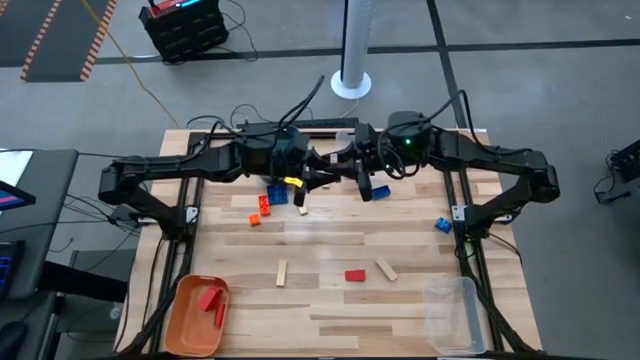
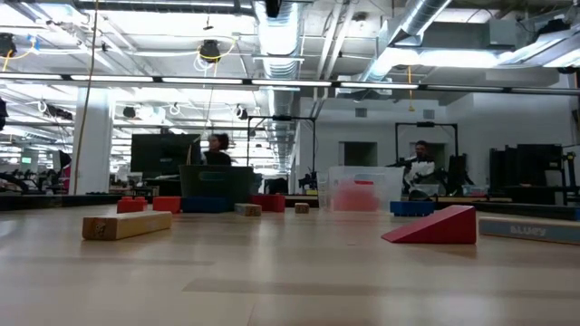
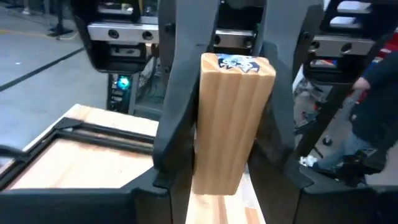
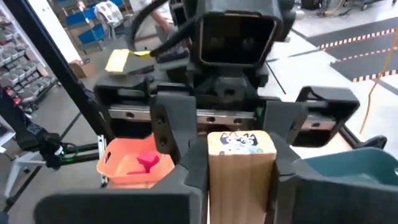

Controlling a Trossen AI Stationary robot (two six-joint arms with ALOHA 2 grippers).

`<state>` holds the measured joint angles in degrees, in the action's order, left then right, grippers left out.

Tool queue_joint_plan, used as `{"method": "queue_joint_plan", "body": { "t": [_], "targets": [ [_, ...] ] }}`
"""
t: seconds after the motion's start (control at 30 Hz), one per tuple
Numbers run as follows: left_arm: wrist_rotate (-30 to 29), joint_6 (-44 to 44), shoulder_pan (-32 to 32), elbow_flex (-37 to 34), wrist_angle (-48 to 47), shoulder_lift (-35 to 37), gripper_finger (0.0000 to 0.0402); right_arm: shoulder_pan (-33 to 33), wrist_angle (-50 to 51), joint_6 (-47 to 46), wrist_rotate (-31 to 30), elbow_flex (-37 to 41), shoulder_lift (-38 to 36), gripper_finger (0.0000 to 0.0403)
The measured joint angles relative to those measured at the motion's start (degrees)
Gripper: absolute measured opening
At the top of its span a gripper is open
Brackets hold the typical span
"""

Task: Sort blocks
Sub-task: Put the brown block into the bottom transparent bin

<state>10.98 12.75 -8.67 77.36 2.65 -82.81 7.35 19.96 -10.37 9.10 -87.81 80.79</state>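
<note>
A plain light wood block (image 4: 240, 177) with a cartoon sticker on its upper end (image 3: 236, 62) stands upright in the air between my two grippers, which face each other over the table's far middle. My right gripper (image 4: 239, 183) (image 1: 358, 176) is shut on it. My left gripper (image 3: 227, 183) (image 1: 322, 174) is open, with a finger on either side of the block and a little room left. The arms hide the block in the high view. Other blocks lie loose on the table: blue (image 1: 275, 192), orange (image 1: 265, 205), red (image 1: 355, 275) and wood (image 1: 282, 272). My right gripper pinches the wood block's two opposite side faces (image 4: 214, 180) between its fingers (image 4: 194, 177), a little below the stickered upper end. It comes level from the table's right. The block is lifted clear and stands upright in the hold.
An orange bin (image 1: 180, 330) holding red blocks sits at the near left corner and a clear bin (image 1: 455, 318) at the near right. A teal bin (image 4: 364, 168) shows at the right edge of the right wrist view. More blocks lie on the table: blue (image 1: 442, 225), blue (image 1: 378, 192), wood (image 1: 386, 268).
</note>
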Motion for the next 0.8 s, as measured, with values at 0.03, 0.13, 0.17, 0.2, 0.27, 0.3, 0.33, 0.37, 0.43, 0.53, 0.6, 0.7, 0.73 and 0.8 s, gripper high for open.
{"method": "queue_joint_plan", "body": {
  "t": [0.03, 0.13, 0.17, 0.2, 0.27, 0.3, 0.33, 0.37, 0.43, 0.53, 0.6, 0.7, 0.73, 0.8],
  "targets": [
    [-0.79, 0.32, 0.00, 0.00, -0.83, 0.02, 0.0146, 0.01, 1.12, -0.14, -0.04, -0.17, -0.06, 0.0073],
    [-2.23, 0.54, -0.18, 0.00, -5.37, 0.17, 0.0148, 0.05, 5.57, -0.18, -0.24, -2.08, -0.11, 0.0073],
    [-2.30, 0.35, -0.39, -0.02, -7.27, 0.29, 0.0149, 0.05, 7.51, -0.45, -0.50, -3.22, -0.14, 0.0073],
    [-2.30, 0.15, -0.43, -0.02, -8.76, 0.33, 0.0149, 0.05, 9.87, -0.74, -1.12, -4.61, -0.18, 0.0073],
    [-2.39, 0.08, -0.48, 0.09, -11.37, 0.37, 0.0150, 0.03, 15.16, -1.33, -2.28, -7.52, -0.28, 0.0073],
    [-2.45, -0.19, -0.58, 0.45, -13.41, 0.37, 0.0150, -0.08, 18.33, -2.06, -2.64, -9.05, -0.32, 0.0073],
    [-2.50, -0.70, -0.67, 1.04, -15.70, 0.37, 0.0150, -0.24, 22.00, -3.38, -3.01, -10.31, -0.36, 0.0073],
    [-2.56, -1.26, -0.71, 1.67, -17.93, 0.35, 0.0150, -0.25, 26.41, -5.47, -3.10, -11.48, -0.37, 0.0073],
    [-3.85, -2.36, -0.88, 2.92, -22.37, 0.42, 0.0151, -1.01, 36.99, -11.82, -3.11, -13.03, -0.51, 0.0076],
    [-8.63, -3.90, -1.09, 4.41, -28.97, 0.46, 0.0151, -4.37, 51.63, -19.84, -3.21, -12.82, -1.77, 0.0081],
    [-12.21, -4.88, -1.11, 4.85, -31.90, 0.42, 0.0151, -7.51, 57.10, -25.36, -3.17, -11.41, -3.24, 0.0083],
    [-14.60, -5.42, -1.12, 4.98, -34.23, 0.42, 0.0152, -12.62, 60.55, -34.24, -2.81, -8.02, -5.39, 0.0084],
    [-14.65, -5.82, -1.36, 4.98, -35.19, 0.33, 0.0152, -14.31, 60.71, -37.52, -2.49, -6.24, -6.24, 0.0084],
    [-14.36, -6.50, -1.81, 4.98, -37.08, 0.22, 0.0161, -17.57, 60.72, -44.30, -1.21, -2.20, -8.04, 0.0085]
  ]
}}
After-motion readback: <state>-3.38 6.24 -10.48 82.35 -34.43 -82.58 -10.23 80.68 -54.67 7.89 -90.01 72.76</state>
